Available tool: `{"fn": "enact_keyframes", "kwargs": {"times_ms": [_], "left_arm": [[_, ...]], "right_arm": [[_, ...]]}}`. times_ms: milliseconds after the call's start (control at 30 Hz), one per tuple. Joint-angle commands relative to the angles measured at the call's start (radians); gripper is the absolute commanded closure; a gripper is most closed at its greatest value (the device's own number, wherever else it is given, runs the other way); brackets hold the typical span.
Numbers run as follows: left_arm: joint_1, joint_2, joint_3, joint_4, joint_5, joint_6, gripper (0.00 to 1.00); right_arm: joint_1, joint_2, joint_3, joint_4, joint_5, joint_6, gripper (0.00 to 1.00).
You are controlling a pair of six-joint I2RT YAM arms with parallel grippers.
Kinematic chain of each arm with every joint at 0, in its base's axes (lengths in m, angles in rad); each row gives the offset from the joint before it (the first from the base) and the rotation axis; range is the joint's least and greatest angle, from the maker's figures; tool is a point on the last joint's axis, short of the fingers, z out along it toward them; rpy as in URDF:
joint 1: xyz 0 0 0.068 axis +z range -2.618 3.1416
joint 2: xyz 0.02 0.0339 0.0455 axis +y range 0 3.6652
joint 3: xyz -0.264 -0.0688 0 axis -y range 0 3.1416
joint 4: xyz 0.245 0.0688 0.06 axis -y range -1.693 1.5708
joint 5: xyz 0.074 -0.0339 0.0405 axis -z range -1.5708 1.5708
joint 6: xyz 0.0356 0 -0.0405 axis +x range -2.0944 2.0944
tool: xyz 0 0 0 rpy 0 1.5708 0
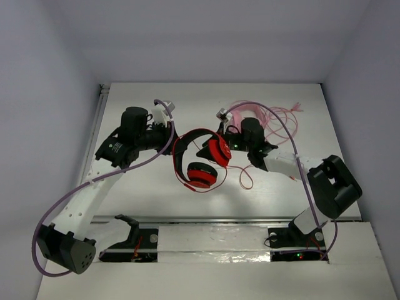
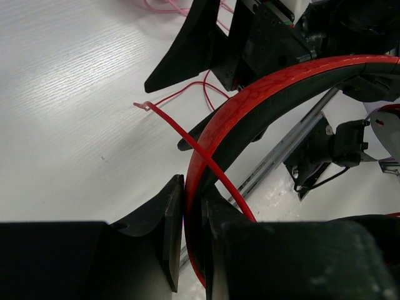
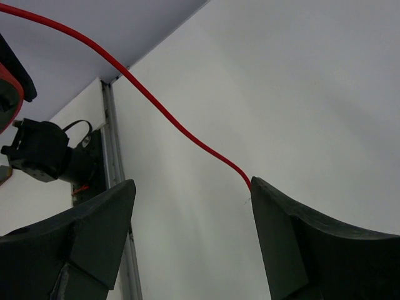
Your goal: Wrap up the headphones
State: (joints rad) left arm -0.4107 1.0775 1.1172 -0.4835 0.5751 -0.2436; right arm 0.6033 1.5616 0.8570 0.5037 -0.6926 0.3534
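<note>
The left gripper (image 2: 192,206) is pinching the stiff band (image 2: 262,94) of the headphones (image 1: 219,151); the open right gripper (image 3: 190,206) is facing their floppy cable (image 3: 162,115).

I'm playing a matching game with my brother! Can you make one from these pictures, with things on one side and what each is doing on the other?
Things:
1. left end effector
2. right end effector
3. pink cable

States:
A. lying in loops at the far right of the table
B. shut on the headband of the red headphones
C. open wide

Pairs: 1-B, 2-C, 3-A
</note>
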Motion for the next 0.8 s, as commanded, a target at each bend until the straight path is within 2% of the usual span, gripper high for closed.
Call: {"fn": "enact_keyframes", "kwargs": {"times_ms": [0,333,400,467,500,533,600,767], "left_arm": [[-0.016,-0.022,0.043,0.060,0.055,-0.013,1.00],[-0.048,-0.010,0.036,0.063,0.062,-0.017,1.00],[-0.057,-0.014,0.038,0.063,0.060,-0.016,1.00],[-0.057,-0.017,0.038,0.062,0.049,-0.014,1.00],[-0.057,-0.021,0.036,0.060,0.049,-0.014,1.00],[-0.057,-0.022,0.035,0.060,0.049,-0.011,1.00],[-0.057,-0.022,0.027,0.063,0.049,-0.011,1.00],[-0.057,-0.021,0.013,0.079,0.057,-0.013,1.00]], "right_arm": [[0.001,0.026,0.072,0.140,-0.100,0.019,0.20],[0.019,0.169,0.183,0.167,-0.107,0.024,0.23],[0.019,0.184,0.191,0.170,-0.113,0.027,0.27],[0.019,0.172,0.177,0.200,-0.108,0.044,0.49],[0.019,0.158,0.168,0.205,-0.096,0.047,0.74],[0.019,0.126,0.162,0.200,-0.052,0.047,0.80],[0.019,0.085,0.145,0.173,0.010,0.033,0.91],[0.019,-0.046,0.102,0.101,0.270,0.001,1.00]]}}
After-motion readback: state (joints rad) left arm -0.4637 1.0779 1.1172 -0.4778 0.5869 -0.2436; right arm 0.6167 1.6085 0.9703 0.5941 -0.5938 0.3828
